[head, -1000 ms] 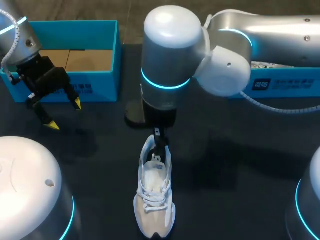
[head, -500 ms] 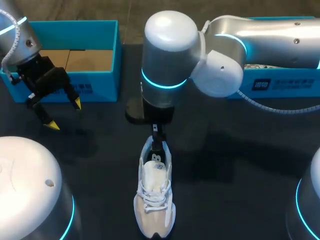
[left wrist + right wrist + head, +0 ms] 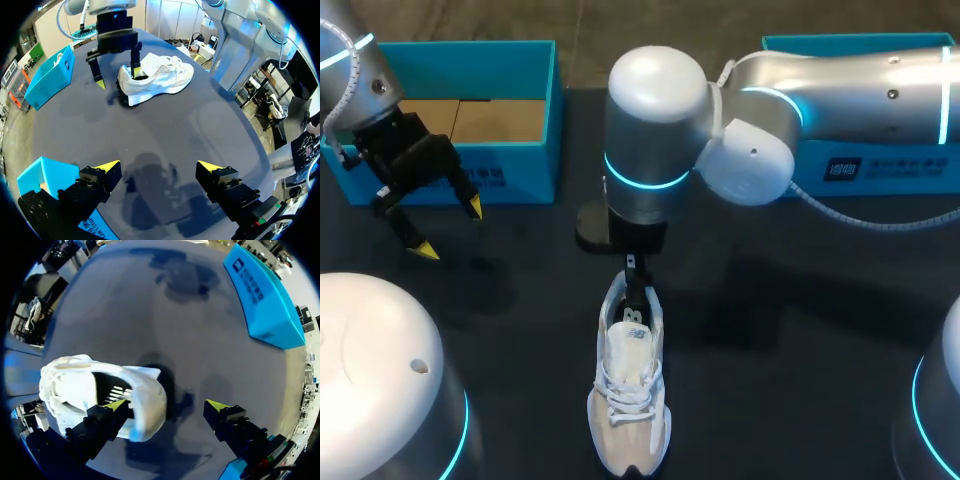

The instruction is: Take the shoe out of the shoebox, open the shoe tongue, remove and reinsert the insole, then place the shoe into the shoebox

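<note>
White shoe upright on the dark surface, with a dark mark by its tongue. Blue shoebox front carries dark print. Right tool spread wide, one finger inside the heel opening, the other clear behind. Left tool released, empty, near the shoebox.

Open table flanks the shoe; the right arm looms above its heel.

White laced shoe upright on its sole — blue shoebox open, well apart, far left
</note>
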Tool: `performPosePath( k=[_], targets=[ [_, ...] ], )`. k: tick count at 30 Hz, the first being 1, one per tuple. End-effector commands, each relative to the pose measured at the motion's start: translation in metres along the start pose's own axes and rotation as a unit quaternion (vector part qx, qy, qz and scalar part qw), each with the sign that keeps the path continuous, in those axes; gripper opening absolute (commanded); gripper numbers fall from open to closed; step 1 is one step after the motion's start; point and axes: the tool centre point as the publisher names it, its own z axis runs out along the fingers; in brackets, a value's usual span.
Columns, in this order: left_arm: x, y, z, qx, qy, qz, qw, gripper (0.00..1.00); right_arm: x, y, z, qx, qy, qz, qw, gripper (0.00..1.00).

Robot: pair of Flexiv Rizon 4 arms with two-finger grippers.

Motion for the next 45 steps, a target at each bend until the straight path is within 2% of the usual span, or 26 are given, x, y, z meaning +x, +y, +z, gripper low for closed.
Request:
performPosePath(
  k=[1,11,13,15,17,19,20,23,25,28,29,30,31,37,41,45],
  targets=[
    [0.0,0.0,0.0,-0.001,0.001,0.0,1.0,1.0,-0.003,0.004,0.008,0.003,0.002,0.001,1.0,1.0],
    [0.0,0.0,0.0,-0.001,0.001,0.0,1.0,1.0,-0.002,0.004,0.017,0.01,0.008,0.004,1.0,1.0],
    [0.0,0.0,0.0,-0.001,0.001,0.0,1.0,1.0,0.0,0.004,0.019,0.014,0.007,0.004,1.0,0.95],
    [0.0,0.0,0.0,-0.001,0.001,0.0,1.0,1.0,0.001,0.003,0.021,0.014,0.008,0.003,1.0,0.95],
    [0.0,0.0,0.0,-0.001,0.001,0.0,1.0,1.0,0.001,0.001,0.024,0.014,0.012,0.005,1.0,0.91],
    [0.0,0.0,0.0,-0.001,0.001,0.0,1.0,1.0,0.002,-0.001,0.025,0.014,0.013,0.007,1.0,0.84],
    [0.0,0.0,0.0,-0.001,0.001,0.0,1.0,1.0,0.002,-0.001,0.025,0.014,0.013,0.007,1.0,0.74],
    [0.0,0.0,0.0,-0.001,0.001,0.0,1.0,1.0,0.002,-0.003,0.027,0.013,0.015,0.011,1.0,0.62],
    [0.0,0.0,0.0,-0.001,0.001,0.0,1.0,1.0,0.002,-0.003,0.029,0.013,0.017,0.012,1.0,0.49],
    [0.0,0.0,0.0,-0.001,0.001,0.0,1.0,1.0,0.003,-0.003,0.03,0.013,0.018,0.012,1.0,0.42],
    [0.0,0.0,0.0,-0.001,0.001,0.0,1.0,1.0,0.004,-0.003,0.031,0.013,0.019,0.013,1.0,0.32],
    [0.0,0.0,0.0,-0.001,0.001,0.0,1.0,1.0,0.005,-0.003,0.031,0.012,0.019,0.013,1.0,0.11],
    [0.0,0.0,0.0,-0.001,0.001,0.0,1.0,1.0,0.007,-0.003,0.031,0.012,0.018,0.013,1.0,0.0],
    [0.0,0.0,0.0,-0.001,0.001,0.0,1.0,1.0,0.012,-0.004,0.015,0.01,0.0,0.013,1.0,0.0],
    [0.0,0.0,0.0,-0.001,0.001,0.0,1.0,1.0,0.011,-0.007,-0.006,0.013,-0.012,0.015,1.0,0.0],
    [0.0,0.0,0.0,-0.001,0.001,0.0,1.0,1.0,0.002,-0.014,-0.032,0.02,-0.034,0.017,0.999,0.0]
  ],
)
